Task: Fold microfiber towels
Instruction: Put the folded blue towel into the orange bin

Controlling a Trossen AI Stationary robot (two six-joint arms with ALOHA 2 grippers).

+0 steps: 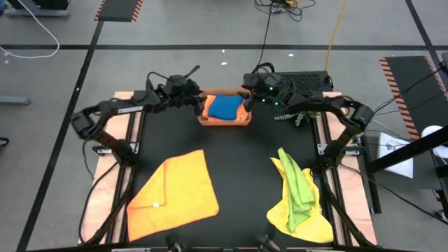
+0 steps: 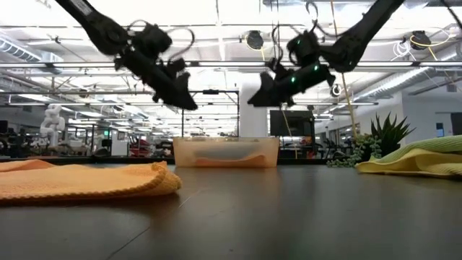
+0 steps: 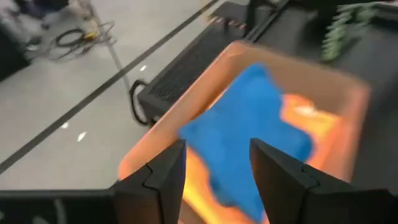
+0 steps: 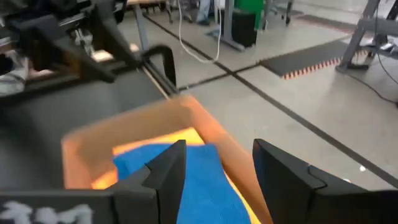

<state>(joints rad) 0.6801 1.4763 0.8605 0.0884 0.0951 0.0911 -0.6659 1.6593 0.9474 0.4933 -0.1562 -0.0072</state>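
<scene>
Black matting covers the table (image 1: 238,150), which stands on a grey workshop floor crossed by dark tape lines and trailing cables. At the far edge of the table, midway across, sits the orange-brown tray (image 1: 225,120), and inside it lies a folded blue towel (image 1: 224,106) on top of an orange towel (image 3: 298,115) whose edges show around it. Both arms reach in toward the tray from either side and hang above it. The left gripper (image 1: 198,102) is at the tray's left end; its wrist view looks down between two separated fingers (image 3: 163,177) with nothing between them, the blue towel lying below in the tray. The right gripper (image 1: 246,100) is at the tray's right end, and its own fingers (image 4: 169,171) also stand apart and empty over the same blue towel. From table height both grippers hang well clear of the tray's rim. On the near left of the table lies a yellow-orange towel (image 1: 175,192), spread mostly flat with one corner folded over. On the near right lies a rumpled yellow towel (image 1: 297,210) with a lime green towel (image 1: 297,183) draped loosely across it. A small green plant sprig (image 1: 288,117) rests just beside the tray's right end, under the right arm.
</scene>
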